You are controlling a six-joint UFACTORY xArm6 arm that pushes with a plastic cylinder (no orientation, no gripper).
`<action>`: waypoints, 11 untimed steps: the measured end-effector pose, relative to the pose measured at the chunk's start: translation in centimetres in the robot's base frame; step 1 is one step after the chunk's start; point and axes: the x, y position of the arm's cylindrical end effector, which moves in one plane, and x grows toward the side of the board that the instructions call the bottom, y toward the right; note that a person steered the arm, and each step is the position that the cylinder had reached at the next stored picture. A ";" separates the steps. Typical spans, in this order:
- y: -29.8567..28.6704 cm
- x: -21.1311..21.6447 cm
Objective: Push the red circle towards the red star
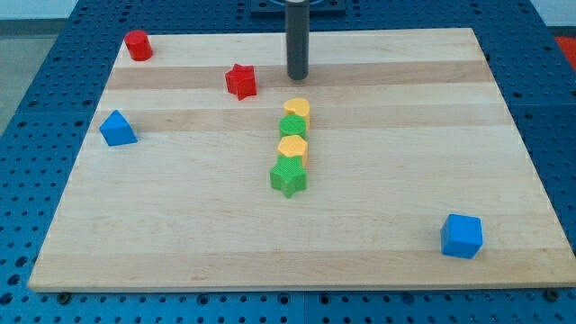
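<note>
Pale wooden board point(378, 225), banded in lighter and darker planks, smooth with a soft satin sheen. Blue perforated sheet point(36, 99) beyond every edge, metal-looking, matt. Smooth plastic-looking blocks: red circle point(138, 45) at the top left corner, red star point(241, 81), green star point(288, 177), blue cube point(462, 236) near the bottom right corner. Dark matt rod, my tip point(298, 76).

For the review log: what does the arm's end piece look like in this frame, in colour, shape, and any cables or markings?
Only the end piece shows: a straight, dark grey, cylindrical rod of even width, smooth and matte, with a flat-cut lower end, my tip. It comes down from a dark mount cut off by the view's top edge. No cables, labels or markings are visible, and it has no fingers.
</note>
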 end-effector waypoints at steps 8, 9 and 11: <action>-16.4 -10.7; -17.1 -7.5; -28.4 -2.0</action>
